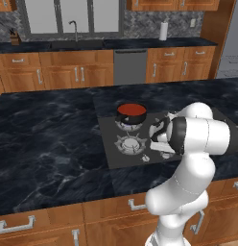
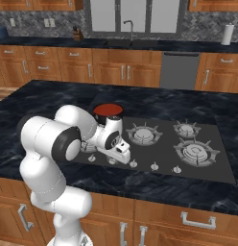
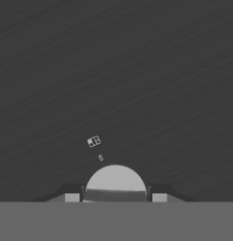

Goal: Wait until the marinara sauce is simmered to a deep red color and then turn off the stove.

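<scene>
In the left base view, the marinara sauce was seen as a red disc in a small dark pot set on the rear left burner of the stove, a dark grey cooktop let into the black marbled countertop. The white arm was bent low over the front edge of the cooktop, and its hand was hidden behind the forearm, so the claw's state could not be told there. A silver knob was visible at the front edge, just beside the arm.

In the right base view, the sauce and pot were found behind the wrist, at the left rear of the cooktop. The hand was lowered onto the row of knobs along the front edge; the fingers were hidden under it.

In the hand view, the gripper was seen with its two finger tips set either side of a rounded silver knob, close against it. It was judged to be grasping that knob, though contact could not be confirmed.

The sauce looked red already, so the waiting was judged to be over. The turning of the knob was judged the remaining step; whether the burner was off could not be told.
</scene>
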